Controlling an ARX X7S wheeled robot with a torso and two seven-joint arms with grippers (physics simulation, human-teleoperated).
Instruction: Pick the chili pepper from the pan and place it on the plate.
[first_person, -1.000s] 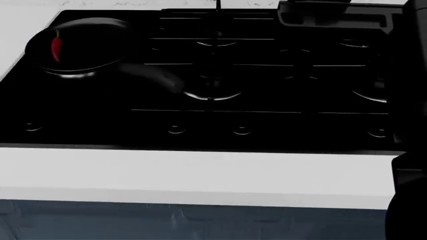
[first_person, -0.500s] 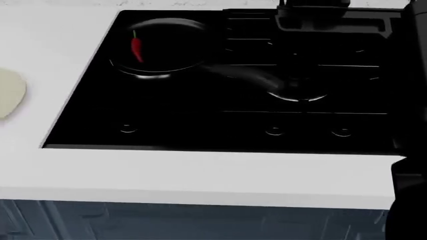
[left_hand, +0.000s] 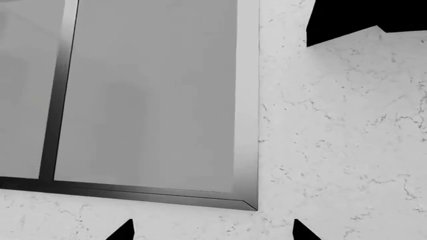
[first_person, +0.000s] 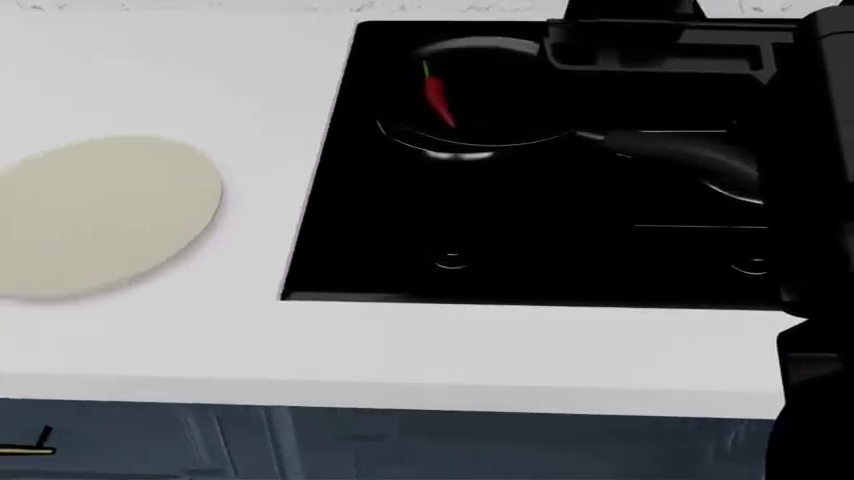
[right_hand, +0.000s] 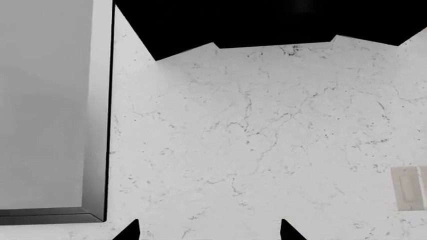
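Observation:
In the head view the small red chili pepper (first_person: 438, 95) lies in the round black pan (first_person: 483, 108) on the black stovetop, handle pointing right. The pale cream plate (first_person: 100, 215) lies flat on the white counter at the left. Neither gripper shows in the head view. In the left wrist view my left gripper (left_hand: 212, 234) shows only two dark fingertips (left_hand: 125, 232) set wide apart, nothing between them, facing a marbled wall. In the right wrist view my right gripper (right_hand: 208, 233) shows the same: two tips apart, empty.
The black stovetop (first_person: 400, 250) fills the middle and right of the counter, with knobs along its front. A dark robot part (first_person: 814, 380) stands at the right edge. A window frame (left_hand: 247, 100) and a wall outlet (right_hand: 410, 187) show in the wrist views.
The head view has swung left: pan and stovetop shifted right in the picture, and the plate has come more fully into view at the left.

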